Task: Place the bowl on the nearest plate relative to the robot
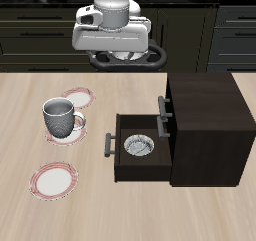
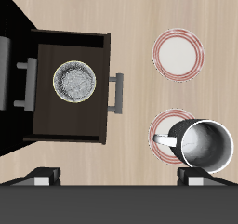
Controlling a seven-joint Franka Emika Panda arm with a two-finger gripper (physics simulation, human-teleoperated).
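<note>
The bowl [image 1: 137, 145] lies inside the open drawer [image 1: 118, 163] of a dark cabinet; in the wrist view the bowl [image 2: 74, 81] shows its grey patterned inside. Three plates lie apart from the cabinet. One plate [image 1: 76, 97] is farthest back, nearest the robot's base. A second plate [image 1: 66, 136] holds a mug. A third plate [image 1: 53, 180] is near the table's front edge. My gripper [image 1: 122, 59] hangs high over the table's back edge, open and empty [image 2: 121, 177], far from the bowl.
A grey-white mug [image 1: 59, 115] with a handle stands on the middle plate [image 2: 164, 135]. The front plate also shows in the wrist view [image 2: 177, 53]. The dark cabinet [image 1: 205, 110] is a tall block, and its drawer handle [image 2: 116, 93] sticks out toward the plates.
</note>
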